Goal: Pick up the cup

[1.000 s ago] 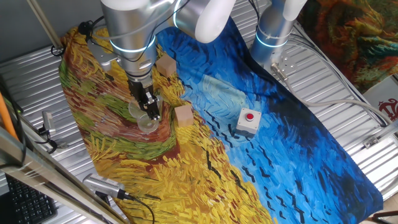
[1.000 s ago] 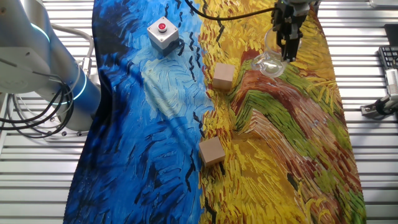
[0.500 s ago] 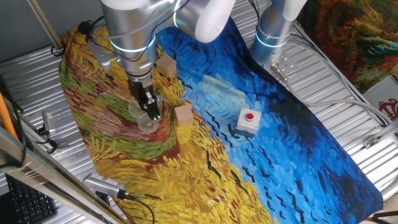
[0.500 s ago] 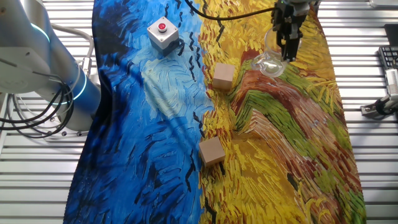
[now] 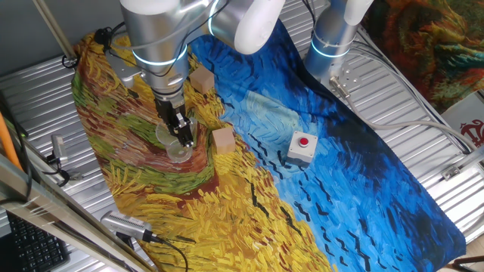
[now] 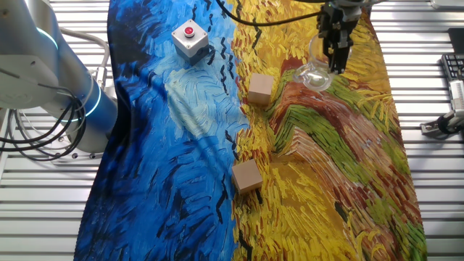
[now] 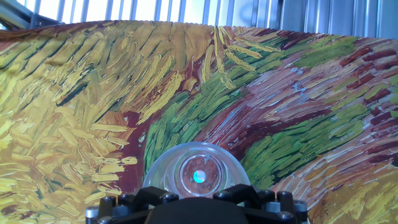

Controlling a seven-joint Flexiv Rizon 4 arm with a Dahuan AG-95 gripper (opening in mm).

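The clear cup (image 5: 173, 143) sits on the yellow and brown part of the painted cloth, upright, with my gripper's (image 5: 181, 137) narrow black fingers open above it. In the other fixed view the gripper (image 6: 336, 64) stands over the cup (image 6: 312, 75), its fingers open above it. In the hand view the cup (image 7: 196, 172) fills the bottom centre, seen along its axis as concentric rings just beyond the hand's dark body. The fingertips themselves are hidden there.
Two tan wooden cubes lie near: one (image 5: 223, 140) just right of the cup, one (image 5: 202, 80) behind it. A grey box with a red button (image 5: 302, 146) stands on the blue part of the cloth. Metal slats surround the cloth (image 5: 363, 196).
The arm and gripper have hardly moved, with the cup still below the open fingers. Nothing else has moved.
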